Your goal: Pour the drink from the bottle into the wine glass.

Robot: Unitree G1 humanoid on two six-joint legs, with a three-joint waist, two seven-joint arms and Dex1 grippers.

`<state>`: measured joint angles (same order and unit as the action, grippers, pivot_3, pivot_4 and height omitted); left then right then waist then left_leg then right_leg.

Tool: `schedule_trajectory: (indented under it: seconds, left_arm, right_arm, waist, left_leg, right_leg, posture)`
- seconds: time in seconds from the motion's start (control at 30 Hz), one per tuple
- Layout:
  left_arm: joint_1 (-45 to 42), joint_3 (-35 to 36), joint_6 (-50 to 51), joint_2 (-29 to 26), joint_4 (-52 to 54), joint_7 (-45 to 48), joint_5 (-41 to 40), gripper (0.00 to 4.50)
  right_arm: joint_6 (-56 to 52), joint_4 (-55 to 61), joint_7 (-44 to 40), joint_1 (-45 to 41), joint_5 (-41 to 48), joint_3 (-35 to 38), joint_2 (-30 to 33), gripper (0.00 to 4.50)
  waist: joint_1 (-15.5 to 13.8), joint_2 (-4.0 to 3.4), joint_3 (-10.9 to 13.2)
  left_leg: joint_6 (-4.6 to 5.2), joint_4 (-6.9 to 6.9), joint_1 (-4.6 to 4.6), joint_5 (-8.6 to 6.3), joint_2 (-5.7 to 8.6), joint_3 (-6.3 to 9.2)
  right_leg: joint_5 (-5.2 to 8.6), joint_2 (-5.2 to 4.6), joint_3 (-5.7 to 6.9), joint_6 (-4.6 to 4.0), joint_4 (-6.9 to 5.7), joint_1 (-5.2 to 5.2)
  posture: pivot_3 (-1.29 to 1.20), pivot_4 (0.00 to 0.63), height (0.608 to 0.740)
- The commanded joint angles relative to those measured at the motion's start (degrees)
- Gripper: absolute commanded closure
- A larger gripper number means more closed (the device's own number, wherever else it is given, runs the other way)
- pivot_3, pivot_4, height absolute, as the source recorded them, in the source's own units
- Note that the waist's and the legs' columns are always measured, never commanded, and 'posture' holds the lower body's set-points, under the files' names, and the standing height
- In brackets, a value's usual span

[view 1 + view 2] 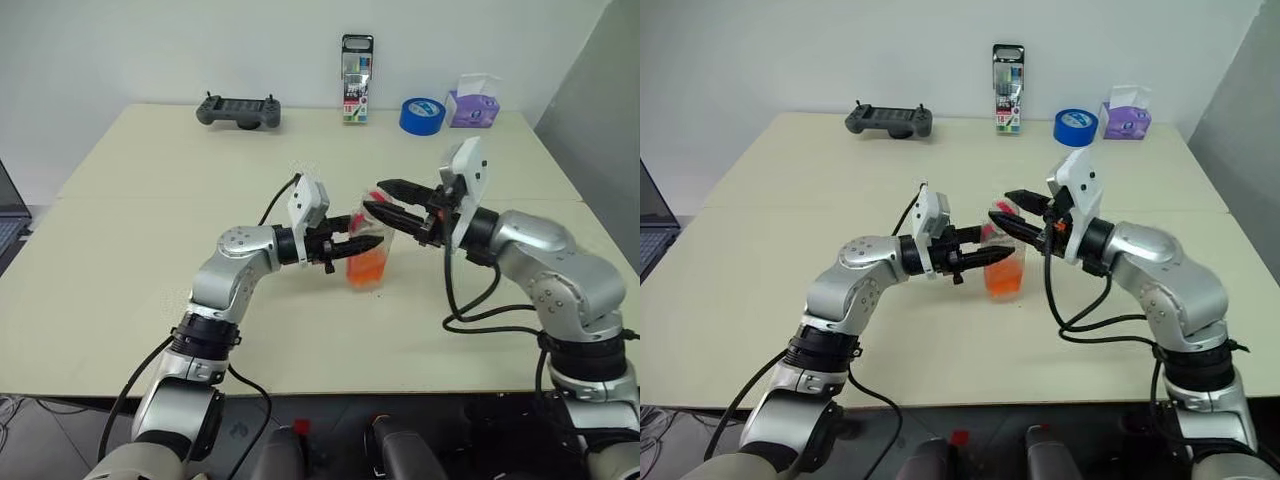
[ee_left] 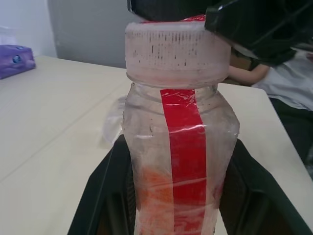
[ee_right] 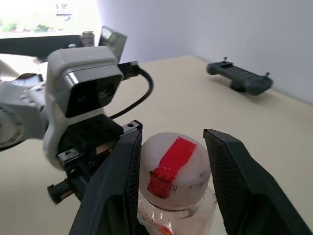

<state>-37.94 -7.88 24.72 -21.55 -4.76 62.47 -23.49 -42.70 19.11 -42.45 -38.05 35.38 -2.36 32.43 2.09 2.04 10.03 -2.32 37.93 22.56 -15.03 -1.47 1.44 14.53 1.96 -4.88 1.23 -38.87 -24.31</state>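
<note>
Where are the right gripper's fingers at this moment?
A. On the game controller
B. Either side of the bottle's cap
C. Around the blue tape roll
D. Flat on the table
B: in the right wrist view the right gripper has one black finger on each side of the white cap of the bottle, which the left gripper holds by its body.

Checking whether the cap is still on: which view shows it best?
The right wrist view: the cap sits close up, still on the bottle, between the right hand's fingers. The left wrist view shows its ribbed side; the eye views show it small, largely hidden.
</note>
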Motion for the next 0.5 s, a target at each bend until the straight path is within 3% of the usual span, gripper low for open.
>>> schedule_trajectory:
  seconds: [0.03, 0.17, 0.27, 0.37, 0.5]
  left_arm:
    - [-0.47, -1.2, 0.66, -3.22, 7.25, 9.47, -4.85, 2.73]
    - [-1.78, -1.57, -1.15, -4.56, 4.67, 12.38, -3.39, 2.73]
    - [-2.73, -0.46, -2.42, -3.67, 2.37, 10.88, -2.46, 2.73]
    - [-3.05, 0.21, -3.6, -2.6, 0.84, 8.42, -1.82, 2.73]
    - [-2.27, 0.22, -4.26, -1.73, 0.55, 5.96, -1.27, 2.73]
  right_arm:
    - [1.33, -7.07, -10.32, -2.85, 0.06, -0.17, 4.79, 2.73]
    - [3.01, -12.11, -15.28, -5.19, -0.91, -0.62, 6.65, 2.73]
    - [0.75, -10.77, -13.99, -4.34, 1.18, 3.09, 7.15, 2.73]
    - [-1.43, -7.25, -8.46, -1.93, 2.66, 7.47, 6.22, 2.12]
    - [-4.65, -0.86, 1.13, 1.52, 4.96, 12.87, 3.1, 0.69]
  waist:
    - [0.04, -0.04, 0.03]
    - [-0.1, -0.05, 0.04]
    - [-0.2, -0.1, 0.08]
    - [-0.25, -0.1, 0.08]
    - [-0.26, -0.1, 0.08]
  left_leg:
    - [0.01, 0.0, -0.02, -0.01, 0.01, -0.01]
    - [0.03, 0.02, -0.01, -0.02, -0.01, 0.03]
    - [0.04, 0.04, 0.03, -0.02, -0.01, 0.02]
    - [0.1, 0.05, 0.05, -0.06, -0.05, 0.04]
    - [0.12, 0.06, 0.08, -0.07, -0.07, 0.06]
  right_leg:
    - [0.0, 0.01, 0.04, 0.0, -0.01, 0.01]
    - [0.01, 0.01, 0.12, -0.02, 0.01, 0.02]
    - [0.02, 0.01, 0.11, -0.02, 0.01, 0.01]
    - [0.01, -0.01, 0.1, -0.02, 0.01, 0.01]
    - [0.01, -0.02, 0.02, -0.02, -0.01, -0.01]
  posture:
    - [0.0, 0.15, 0.74]
    - [0.0, 0.15, 0.74]
    - [0.0, 0.15, 0.74]
    - [0.0, 0.15, 0.74]
    - [0.0, 0.15, 0.74]
